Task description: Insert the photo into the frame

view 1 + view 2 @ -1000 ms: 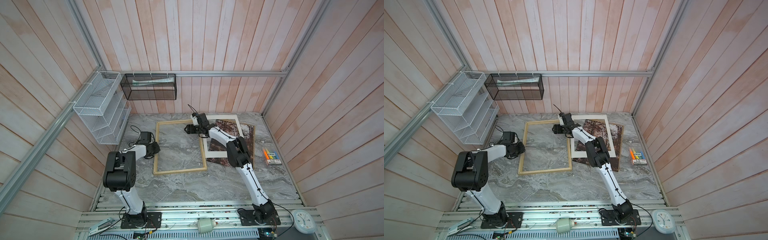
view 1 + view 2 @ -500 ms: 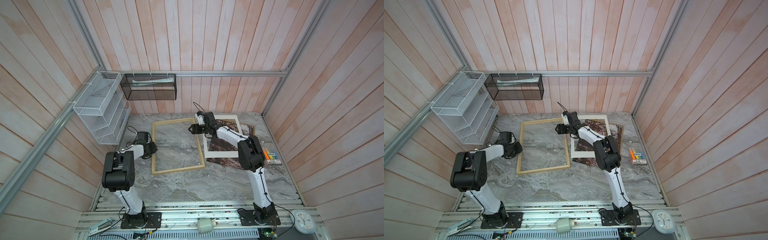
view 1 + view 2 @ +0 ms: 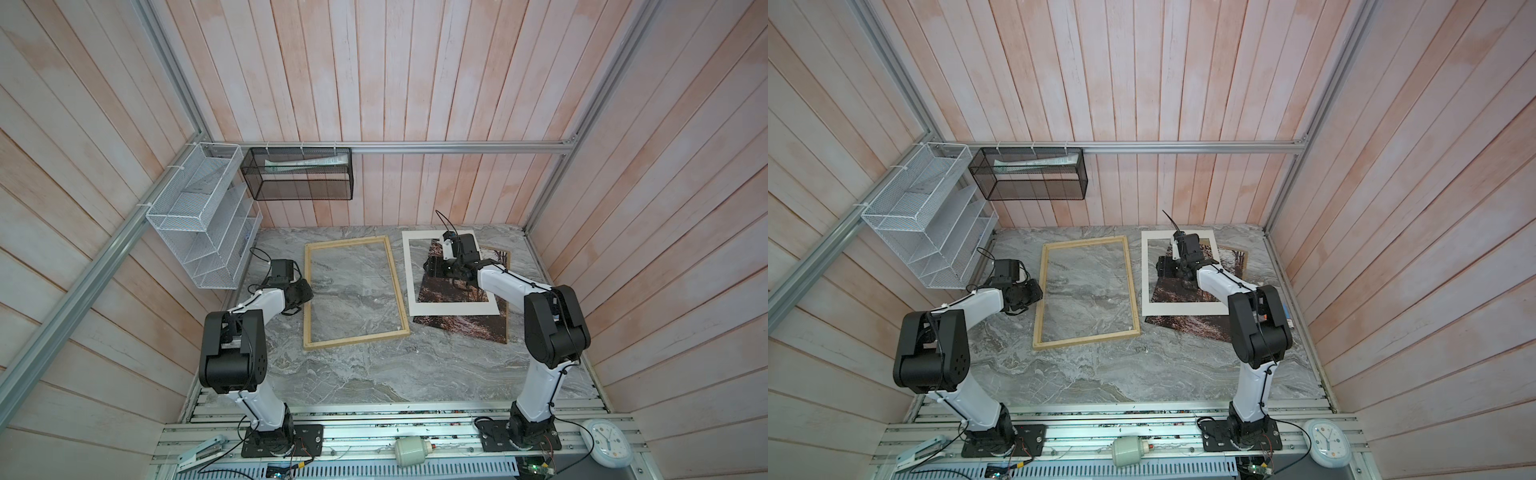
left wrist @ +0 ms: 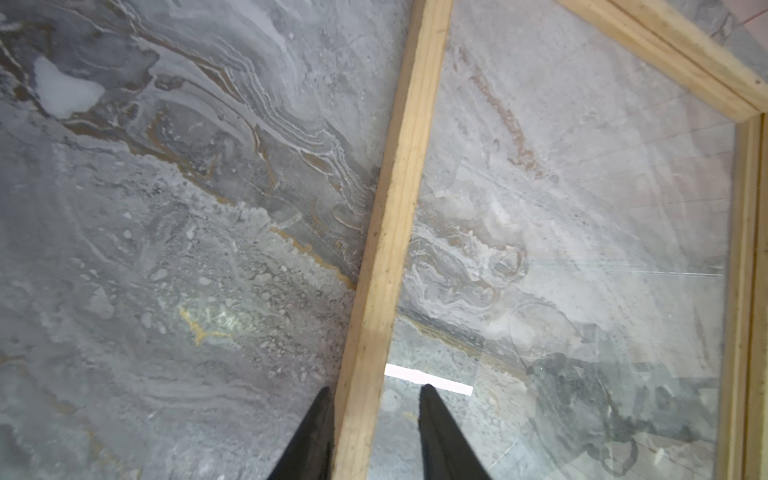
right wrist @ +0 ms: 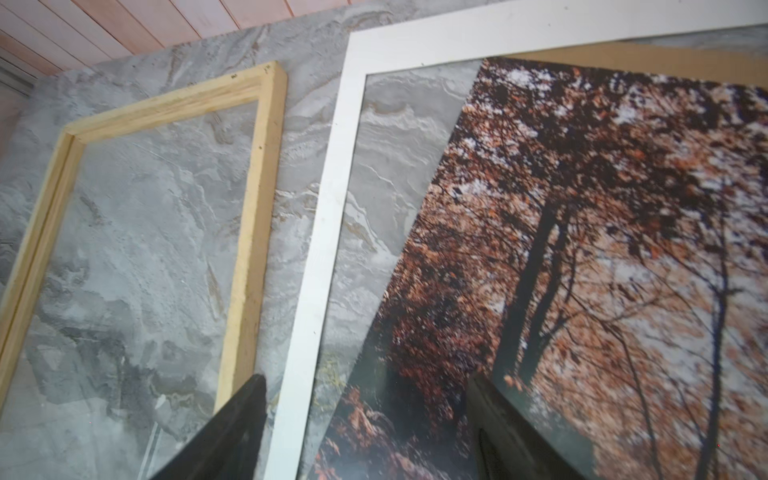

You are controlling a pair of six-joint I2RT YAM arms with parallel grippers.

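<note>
The frame (image 3: pixel 357 337) (image 3: pixel 1088 338), pale wood rails round a clear pane, lies flat at the table's middle. My left gripper (image 3: pixel 305 291) (image 4: pixel 374 388) straddles its left rail (image 4: pixel 390 232), open: one finger (image 4: pixel 316 428) rests against the wood, the other stands off it. The photo (image 3: pixel 465 328) (image 3: pixel 1187 326) (image 5: pixel 582 249), an autumn forest print, lies askew on the right, partly under a white mat (image 3: pixel 453 309) (image 5: pixel 328 232). My right gripper (image 3: pixel 432 266) (image 5: pixel 370 386) hovers wide open over the mat's left edge and the photo, holding nothing.
A brown board (image 5: pixel 623 54) shows beyond the photo. A white wire rack (image 3: pixel 199 224) and a black mesh basket (image 3: pixel 299 174) hang on the back left walls. A clock (image 3: pixel 609 444) lies at the front right, off the marble table (image 3: pixel 374 374).
My right gripper has moved right, from the frame's far right corner to above the mat and photo. The frame has shifted slightly left. My left gripper's jaws have widened round the rail.
</note>
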